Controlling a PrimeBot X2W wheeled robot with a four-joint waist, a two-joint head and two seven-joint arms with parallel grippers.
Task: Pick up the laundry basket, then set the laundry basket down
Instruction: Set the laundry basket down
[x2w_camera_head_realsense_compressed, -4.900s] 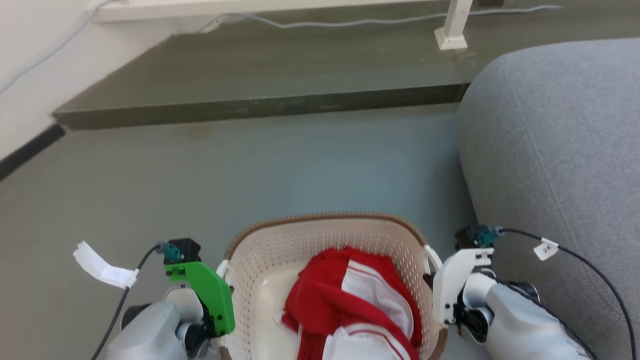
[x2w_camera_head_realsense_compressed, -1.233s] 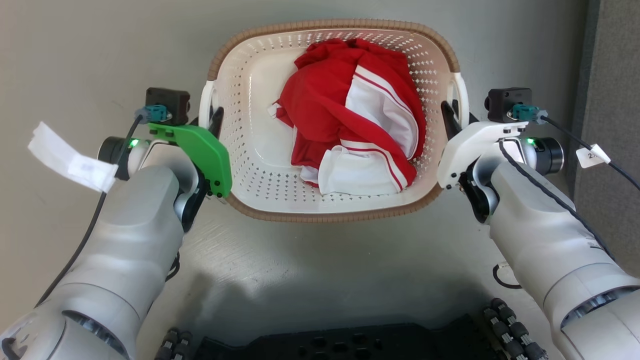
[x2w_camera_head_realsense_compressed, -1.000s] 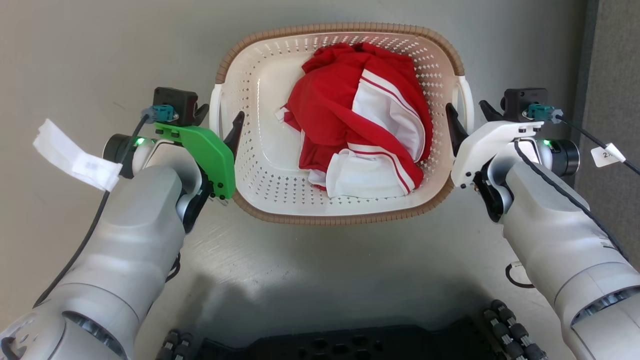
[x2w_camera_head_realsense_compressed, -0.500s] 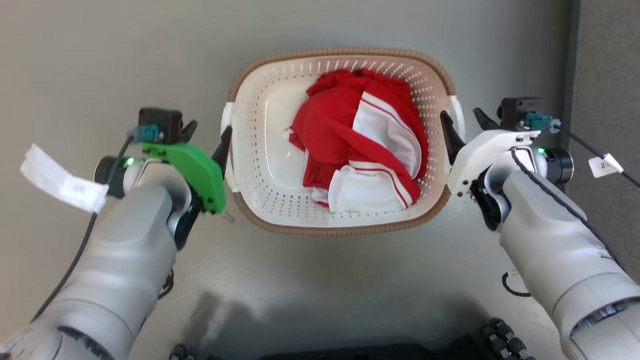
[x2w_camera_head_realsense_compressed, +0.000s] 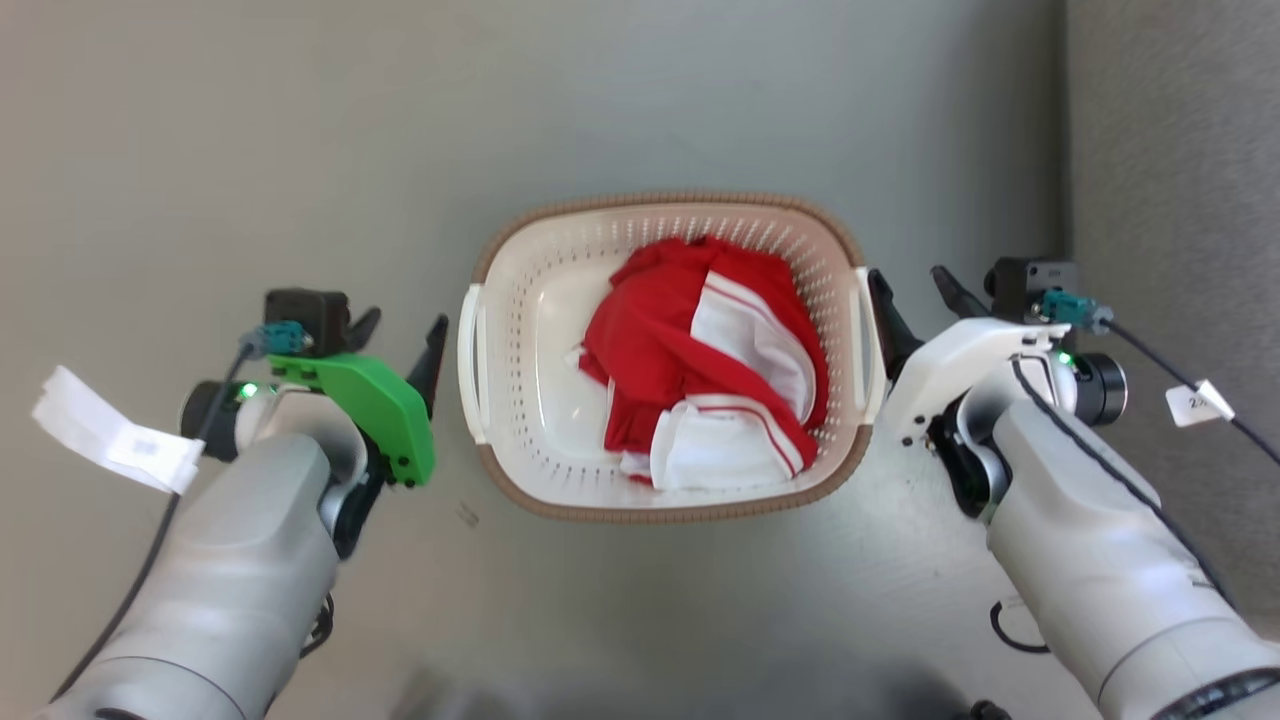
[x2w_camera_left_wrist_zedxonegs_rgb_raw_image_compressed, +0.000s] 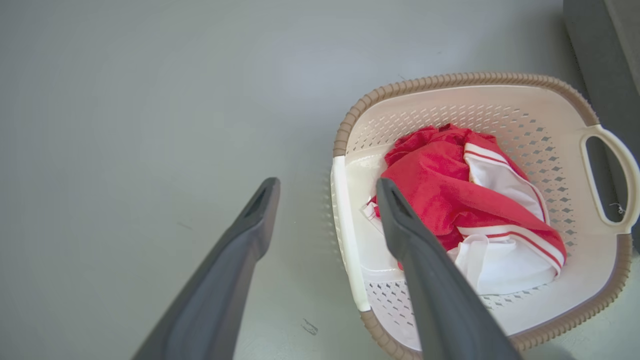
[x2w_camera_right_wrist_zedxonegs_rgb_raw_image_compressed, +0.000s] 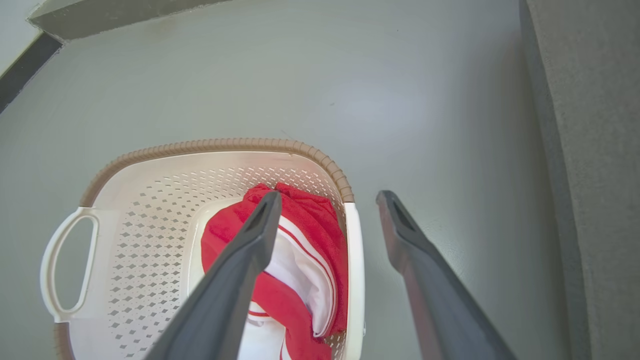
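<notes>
The left end effector (x2w_camera_head_realsense_compressed: 400, 335) is wide open and holds nothing. It sits at the middle left of the head view, a little way from the basket (x2w_camera_head_realsense_compressed: 660, 200). Its inner finger (x2w_camera_head_realsense_compressed: 435, 350) points up, close to the basket's left handle (x2w_camera_head_realsense_compressed: 470, 365) but not touching it. In the left wrist view the two dark fingers of this end effector (x2w_camera_left_wrist_zedxonegs_rgb_raw_image_compressed: 327, 187) are spread apart. The basket's near handle (x2w_camera_left_wrist_zedxonegs_rgb_raw_image_compressed: 345, 235) shows low down between them.

The right end effector (x2w_camera_head_realsense_compressed: 908, 285) is wide open too, and it holds nothing. It is at the middle right of the head view. Its inner finger (x2w_camera_head_realsense_compressed: 880, 305) is just beside the right handle (x2w_camera_head_realsense_compressed: 862, 340). I cannot tell if they touch. In the right wrist view the fingers of this end effector (x2w_camera_right_wrist_zedxonegs_rgb_raw_image_compressed: 328, 197) are spread, and the near handle (x2w_camera_right_wrist_zedxonegs_rgb_raw_image_compressed: 352, 280) shows between them.

The basket stands on the grey floor (x2w_camera_head_realsense_compressed: 300, 150) in the middle of the head view, between the two end effectors. Its rim is brown and its walls are white with many little holes. Red and white clothes (x2w_camera_head_realsense_compressed: 680, 350) lie bunched up inside it.

A grey cloth-covered block (x2w_camera_head_realsense_compressed: 1170, 150) runs down the right edge of the head view, near the basket.
</notes>
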